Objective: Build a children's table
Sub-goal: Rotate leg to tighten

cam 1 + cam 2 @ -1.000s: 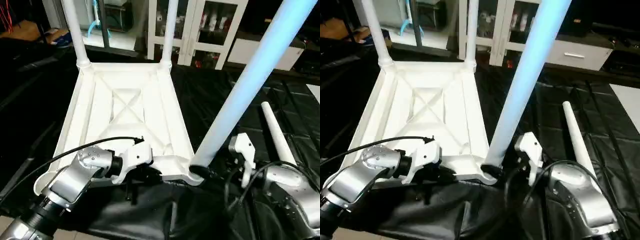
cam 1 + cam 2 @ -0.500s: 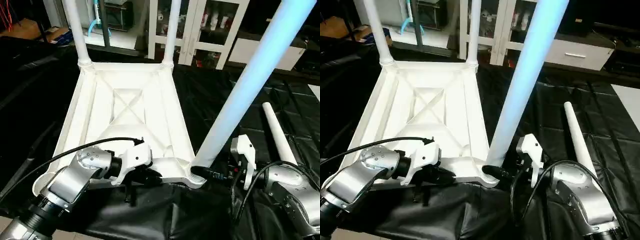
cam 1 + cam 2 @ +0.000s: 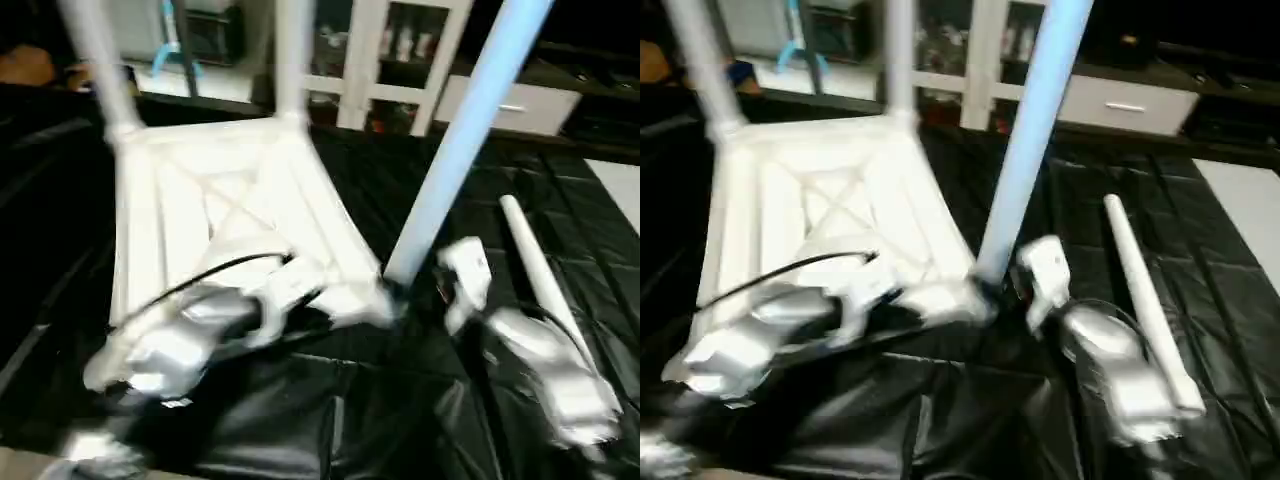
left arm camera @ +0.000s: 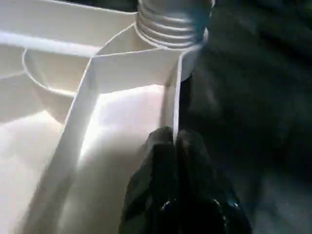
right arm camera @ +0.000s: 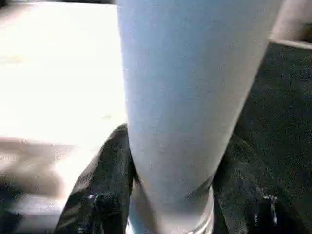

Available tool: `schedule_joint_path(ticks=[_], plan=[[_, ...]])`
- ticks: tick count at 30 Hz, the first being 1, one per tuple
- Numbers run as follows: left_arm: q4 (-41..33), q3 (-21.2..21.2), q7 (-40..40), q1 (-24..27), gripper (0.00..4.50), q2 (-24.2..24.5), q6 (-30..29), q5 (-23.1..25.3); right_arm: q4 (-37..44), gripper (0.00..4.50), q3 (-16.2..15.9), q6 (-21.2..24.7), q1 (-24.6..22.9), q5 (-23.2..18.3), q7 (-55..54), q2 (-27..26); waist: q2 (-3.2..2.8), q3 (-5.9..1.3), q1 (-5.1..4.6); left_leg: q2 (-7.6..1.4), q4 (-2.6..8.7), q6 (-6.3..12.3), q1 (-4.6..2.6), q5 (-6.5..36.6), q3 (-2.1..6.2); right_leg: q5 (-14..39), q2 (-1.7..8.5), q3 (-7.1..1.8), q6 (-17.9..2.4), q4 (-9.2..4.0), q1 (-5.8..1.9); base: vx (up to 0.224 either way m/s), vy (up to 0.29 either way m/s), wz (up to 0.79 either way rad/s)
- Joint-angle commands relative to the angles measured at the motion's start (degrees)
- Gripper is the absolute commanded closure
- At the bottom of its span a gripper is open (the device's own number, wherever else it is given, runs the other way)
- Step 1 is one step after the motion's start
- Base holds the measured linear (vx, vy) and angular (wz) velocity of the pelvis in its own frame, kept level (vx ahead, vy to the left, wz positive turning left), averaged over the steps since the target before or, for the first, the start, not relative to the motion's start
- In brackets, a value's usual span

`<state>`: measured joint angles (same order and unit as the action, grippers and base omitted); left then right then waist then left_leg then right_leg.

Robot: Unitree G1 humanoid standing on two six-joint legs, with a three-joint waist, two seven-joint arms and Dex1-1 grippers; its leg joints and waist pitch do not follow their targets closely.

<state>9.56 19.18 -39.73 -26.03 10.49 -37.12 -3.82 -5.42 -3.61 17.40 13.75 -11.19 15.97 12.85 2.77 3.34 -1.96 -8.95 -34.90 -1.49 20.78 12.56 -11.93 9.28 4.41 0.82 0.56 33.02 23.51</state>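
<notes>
The upside-down white plastic ribbed tabletop (image 3: 220,200) lies on black sheeting (image 3: 420,400). The left tool (image 4: 174,146), pressed together, pinches its near rim wall. The right tool (image 5: 170,180) clamps the long white tapered tube leg (image 3: 450,170) at the near corner socket.

Two rounded, silver metal forearms are showing, each ending in a white plastic wrist housing. A thin black cable (image 3: 190,282) is arching over the left forearm (image 3: 175,340) toward its wrist. The right forearm (image 3: 1110,370) is carrying a blocky white wrist casing (image 3: 1042,275). Each hand's fingers (image 4: 168,195) are looking glossy black, softly rounded, rubber-like, and the right hand's pair (image 5: 105,185) is looking broad and shiny.
</notes>
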Motion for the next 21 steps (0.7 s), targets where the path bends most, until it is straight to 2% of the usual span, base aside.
schedule_joint_path(ticks=[1, 2, 3, 5, 6, 8, 10, 12, 13, 15, 17, 18, 19, 20, 21], plan=[[2.56, -3.37, 5.81, -0.75, 4.5, -1.7, -0.7, -1.49, -3.87, 2.59, 3.29, 2.43, -1.0, 5.52, -10.38, -0.58, 0.26, -2.83, -0.01, -3.47, 5.21, -2.88, -0.53, 18.59, 2.62, 26.24, 3.3, -1.82, -8.1, -4.71, -0.84, 0.0, 0.0, 0.0], [3.8, -3.05, 7.45, -1.55, 4.5, -2.82, 0.85, -0.62, -4.75, 2.59, 2.76, 1.41, -0.65, 6.43, -12.62, -2.28, 0.03, -2.99, 0.13, -3.47, 5.21, -2.38, -0.46, 17.75, 2.63, 24.85, 3.3, -1.85, -7.98, -4.61, -0.99, 0.0, 0.0, 0.0], [4.2, -2.86, 7.95, -1.81, 4.5, -3.12, 1.4, -0.25, -5.08, 2.59, 2.51, 0.99, -0.52, 6.7, -13.18, -2.84, 0.22, -3.07, 0.18, -3.4, 5.13, -1.12, -0.11, 15.65, 2.35, 21.48, 3.13, -1.9, -8.09, -4.44, -1.06, 0.0, 0.0, 0.0], [4.76, -2.55, 8.7, -2.18, 4.5, -3.53, 2.28, 0.34, -5.56, 2.59, 2.2, 0.6, -0.35, 6.95, -14.03, -3.75, 0.09, -2.94, 0.35, -3.44, 5.13, 0.33, -0.06, 15.32, 2.24, 20.39, 3.06, -1.83, -8.3, -4.35, -1.13, 0.0, 0.0, 0.0], [5.97, -1.82, 10.52, -3.16, 4.5, -4.69, 4.49, 1.81, -6.72, 2.59, 1.11, -0.08, 0.05, 7.42, -15.71, -6.56, 0.01, -3.01, 0.35, -3.43, 5.09, 0.65, -0.05, 14.84, 2.16, 20.17, 3.06, -1.85, -8.28, -4.4, -1.06, 0.0, 0.0, 0.0], [6.22, -0.54, 10.85, -3.86, 4.5, -4.5, 5.38, 3.95, -7.47, 2.59, 0.49, -1.23, 0.6, 7.28, -16.12, -8.45, -0.06, -3.03, 0.52, -3.47, 5.14, 0.86, -0.06, 14.17, 2.14, 19.24, 3.01, -1.81, -8.48, -4.28, -1.13, 0.0, 0.0, 0.0], [5.45, -0.6, 9.87, -3.6, 4.5, -3.92, 3.94, 4.32, -7.75, 2.59, 0.42, -2.34, 1.29, 5.97, -14.84, -9.23, -0.41, -2.93, 0.63, -3.63, 5.34, 0.81, -0.01, 14.27, 2.29, 18.09, 3.08, -1.74, -8.66, -4.02, -1.28, 0.0, 0.0, 0.0], [4.43, 0.59, 8.89, -3.04, 4.5, -1.7, 3.36, 5.4, -5.18, 2.59, 0.06, -3.77, 1.28, 3.44, -10.32, -9.09, -0.46, -3.01, 0.64, -3.74, 5.42, 0.74, -0.1, 14.83, 2.33, 16.9, 3.0, -1.68, -8.88, -3.88, -1.42, 0.0, 0.0, 0.0], [4.34, 0.73, 8.65, -2.97, 4.5, -1.43, 3.37, 5.4, -4.77, 2.59, -0.11, -4.02, 1.26, 3.36, -9.79, -8.93, -0.44, -3.02, 0.57, -3.74, 5.45, 0.86, 0.08, 14.4, 2.34, 15.71, 2.99, -1.69, -9.18, -3.69, -1.54, 0.0, 0.0, 0.0], [3.47, 1.48, 5.69, -2.25, 4.5, 0.13, 4.39, 4.21, -2.64, 1.89, -0.29, -5.2, 0.87, 2.36, -7.37, -7.86, -0.48, -3.05, 0.65, -3.74, 5.34, 1.06, -0.09, 13.63, 2.22, 14.4, 2.99, -1.71, -9.74, -3.64, -1.54, 0.0, 0.0, 0.0], [1.68, 3.19, -0.28, -0.75, 4.5, 3.05, 7.23, 3.0, -0.26, 1.87, 0.1, -5.28, 0.6, 0.93, -4.27, -5.89, -0.39, -3.11, 0.8, -3.69, 5.29, 1.89, 0.02, 12.67, 2.24, 13.35, 3.16, -1.73, -10.14, -3.6, -1.81, 0.0, 0.0, 0.0], [-0.35, 4.38, -5.88, 0.92, 4.5, 5.92, 8.36, 1.43, 1.89, 1.69, 0.93, -3.92, 0.28, -2.35, 0.42, -4.21, -0.43, -3.2, 0.73, -3.78, 5.34, 2.46, 0.43, 11.11, 2.46, 11.54, 3.28, -1.7, -10.4, -3.16, -2.3, 0.0, 0.0, 0.0], [-1.55, 4.77, -8.78, 1.86, 4.5, 7.48, 8.96, 0.52, 3.07, 1.69, 1.34, -2.65, 0.02, -4.8, 3.88, -3.22, -0.87, -3.18, 0.7, -3.93, 5.27, 3.24, 0.37, 9.85, 2.44, 9.06, 3.3, -1.76, -11.14, -2.77, -2.3, 0.0, 0.0, 0.0], [-3.3, 5.15, -13.33, 3.15, 4.5, 9.62, 10.29, -1.06, 4.7, 1.56, 1.37, -0.37, -0.73, -8.32, 9.39, -1.39, -0.85, -3.22, 0.72, -3.95, 5.16, 3.74, -0.09, 9.5, 2.29, 7.93, 3.12, -1.69, -11.8, -2.79, -2.11, 0.0, 0.0, 0.0], [-4.94, 5.56, -17.12, 4.18, 4.5, 11.65, 11.28, -2.24, 6.18, 1.48, 0.94, 0.63, -1.68, -10.37, 14.06, 0.78, -0.97, -3.34, 0.9, -4.08, 4.93, 4.8, -0.33, 7.47, 2.21, 4.29, 3.11, -1.72, -13.49, -2.25, -2.24, 0.0, 0.0, 0.0]])
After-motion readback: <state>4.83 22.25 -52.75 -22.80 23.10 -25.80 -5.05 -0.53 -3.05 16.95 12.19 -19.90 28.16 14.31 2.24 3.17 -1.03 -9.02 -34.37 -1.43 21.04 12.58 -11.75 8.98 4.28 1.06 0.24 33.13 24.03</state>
